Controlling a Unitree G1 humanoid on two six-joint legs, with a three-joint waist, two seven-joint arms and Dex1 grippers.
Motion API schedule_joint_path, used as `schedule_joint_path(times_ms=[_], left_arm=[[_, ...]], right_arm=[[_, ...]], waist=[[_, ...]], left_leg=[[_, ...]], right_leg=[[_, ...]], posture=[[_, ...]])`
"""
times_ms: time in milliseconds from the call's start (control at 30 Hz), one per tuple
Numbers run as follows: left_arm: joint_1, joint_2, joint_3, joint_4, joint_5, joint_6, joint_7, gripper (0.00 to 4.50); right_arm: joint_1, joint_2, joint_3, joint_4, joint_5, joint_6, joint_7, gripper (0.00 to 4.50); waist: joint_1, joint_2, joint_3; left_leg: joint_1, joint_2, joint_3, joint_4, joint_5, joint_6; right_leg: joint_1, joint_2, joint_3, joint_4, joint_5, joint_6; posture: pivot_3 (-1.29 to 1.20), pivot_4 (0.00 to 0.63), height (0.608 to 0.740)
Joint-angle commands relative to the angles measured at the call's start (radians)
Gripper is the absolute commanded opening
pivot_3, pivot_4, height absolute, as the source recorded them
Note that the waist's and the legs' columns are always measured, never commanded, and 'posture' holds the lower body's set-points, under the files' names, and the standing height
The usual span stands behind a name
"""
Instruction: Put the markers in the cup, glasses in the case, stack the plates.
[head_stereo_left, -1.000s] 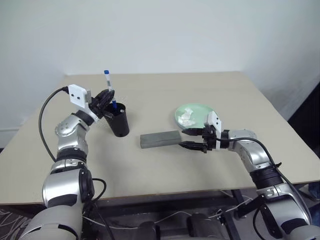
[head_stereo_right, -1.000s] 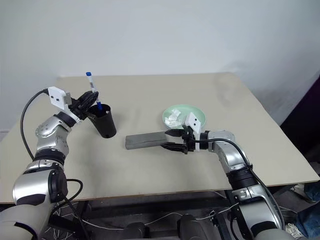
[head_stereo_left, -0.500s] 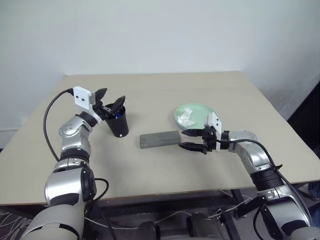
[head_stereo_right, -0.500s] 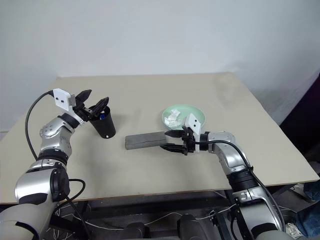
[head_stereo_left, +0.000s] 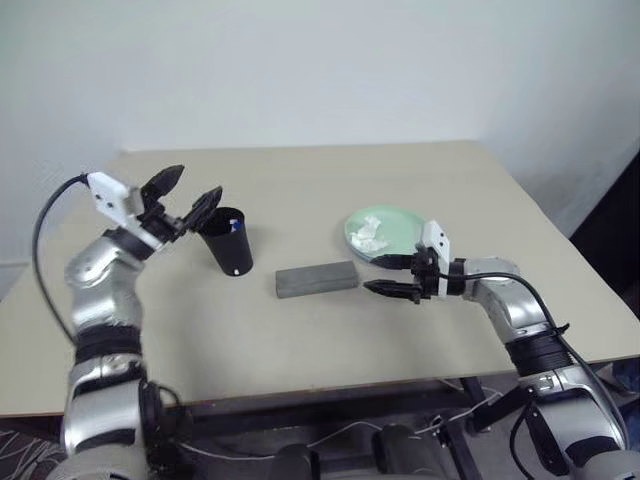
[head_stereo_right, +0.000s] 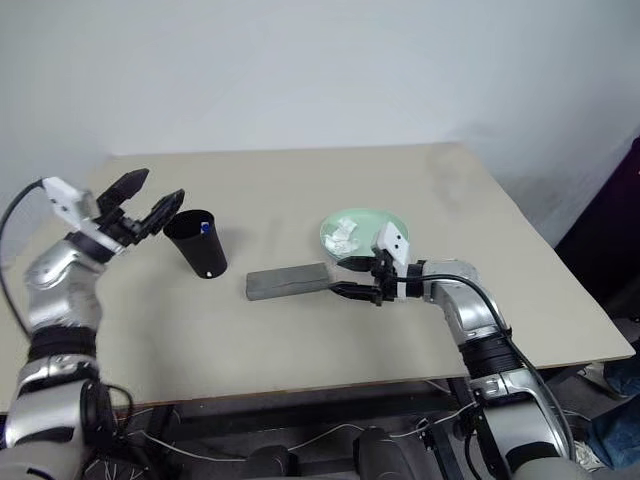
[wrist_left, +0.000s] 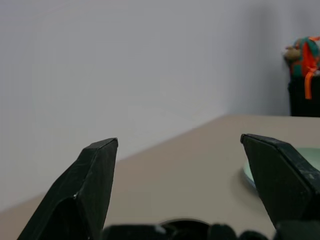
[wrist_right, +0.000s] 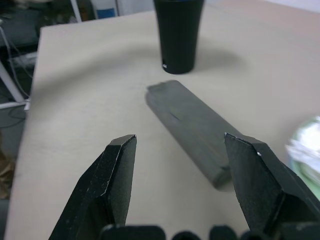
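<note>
Showing left gripper (head_stereo_left: 186, 193) released, beside matte black tapered cup (head_stereo_left: 229, 241) holding blue-capped marker (head_stereo_right: 204, 228) | grey felt oblong case (head_stereo_left: 317, 278) lying lengthwise toward right gripper (head_stereo_left: 394, 276), spread empty, nearer arm | mint-green round plate (head_stereo_left: 396, 226) behind on beige surface (head_stereo_left: 300, 330).

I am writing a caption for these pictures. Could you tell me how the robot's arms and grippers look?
Both arms are silver-grey metal with black joint sections. Each wrist carries a small white camera block, and a black cable loops from it along the arm. The left gripper and the right gripper each have two black, pointed, wedge-shaped fingers.
</note>
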Motion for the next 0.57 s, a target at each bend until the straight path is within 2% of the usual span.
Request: schedule_joint_path(times_ms=[33,133,233,433,567], left_arm=[[0.145,0.058,-0.001,-0.24,-0.05,0.139,-0.03,4.16],[0.28,0.057,0.002,-0.332,-0.01,0.14,0.002,4.16],[0.377,-0.005,0.011,-0.349,0.029,0.079,0.063,4.16],[0.395,-0.1,0.024,-0.26,0.074,-0.023,0.168,4.16],[0.385,-0.127,0.015,-0.202,0.091,-0.076,0.192,4.16]], right_arm=[[-0.053,-0.017,-0.038,0.039,0.008,-0.041,0.014,3.04],[-0.071,-0.035,-0.056,0.099,0.004,-0.067,0.018,3.04],[-0.066,-0.059,-0.085,0.14,0.018,-0.074,0.026,3.04],[-0.013,-0.107,-0.12,0.138,0.026,-0.073,0.046,3.04],[0.024,-0.132,-0.143,0.115,0.033,-0.052,0.049,3.04]], waist=[[0.0,0.0,0.0],[0.005,0.0,0.0],[0.011,0.001,0.001],[0.016,0.001,0.0],[0.016,0.001,0.001]], left_leg=[[0.0,0.0,0.0,0.0,0.0,0.0],[0.001,0.0,0.0,0.0,0.0,0.0],[0.002,0.001,0.0,0.001,0.0,0.0],[0.002,0.001,0.0,0.0,0.0,0.0],[0.001,0.001,0.001,0.0,0.0,0.0]], right_leg=[[0.0,0.0,0.0,0.0,0.0,0.0],[0.001,0.0,-0.001,0.0,-0.001,-0.003],[0.001,-0.001,-0.003,0.0,-0.002,-0.003],[0.0,0.0,-0.004,0.0,-0.002,-0.003],[0.0,0.0,-0.004,0.0,-0.002,-0.003]], posture=[[0.0,0.0,0.737],[0.0,0.0,0.737],[0.0,0.0,0.737],[0.0,0.0,0.737],[0.0,0.0,0.737]])
